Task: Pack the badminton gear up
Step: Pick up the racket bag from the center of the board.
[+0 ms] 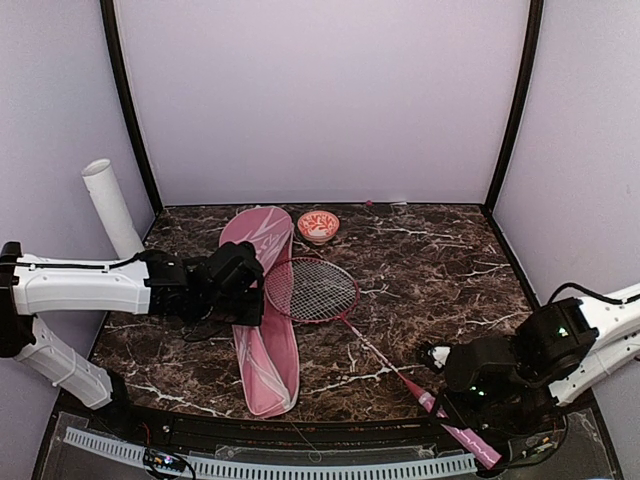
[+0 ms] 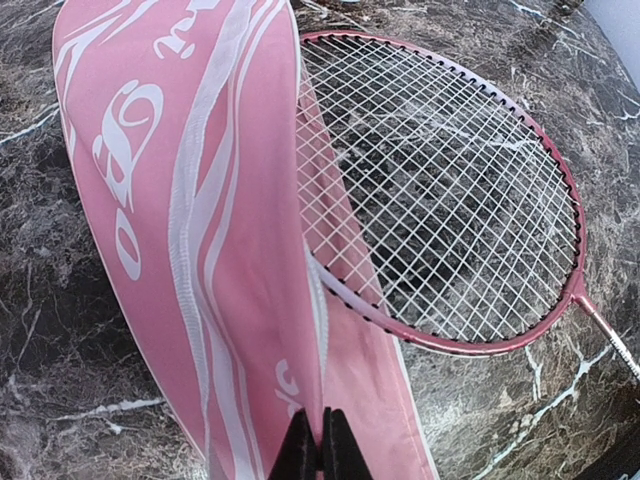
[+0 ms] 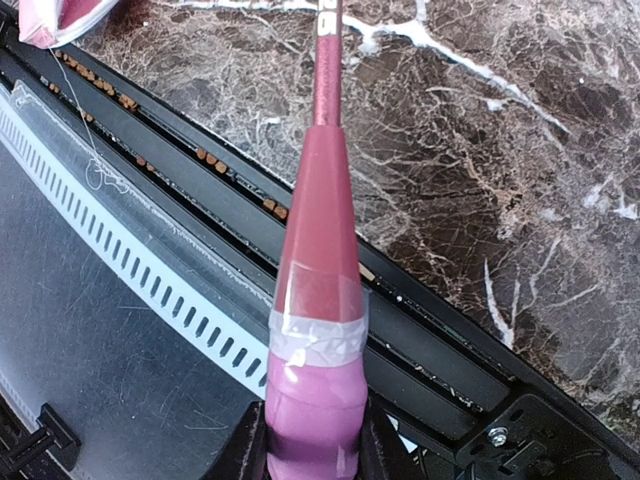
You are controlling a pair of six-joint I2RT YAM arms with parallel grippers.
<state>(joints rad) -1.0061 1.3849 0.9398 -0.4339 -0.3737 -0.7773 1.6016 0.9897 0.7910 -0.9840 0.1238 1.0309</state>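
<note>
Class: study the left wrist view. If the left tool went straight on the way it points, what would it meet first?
The pink racket cover, whose fold it is pinching. Beyond that fold it would probably meet the red racket at its strung head, though depth is unclear.

The left arm (image 1: pixel 80 285) is stretched level from the tabletop's left edge toward its middle, with the wrist angled downward. The left claw (image 2: pixel 320 452) is pinched fully closed on a fold of the pink racket cover (image 2: pixel 200 200). The right arm (image 1: pixel 590 340) is crouched low at the near right corner, and the right claw (image 3: pixel 315 458) is clamped around a racket's pink handle (image 3: pixel 315 395).
</note>
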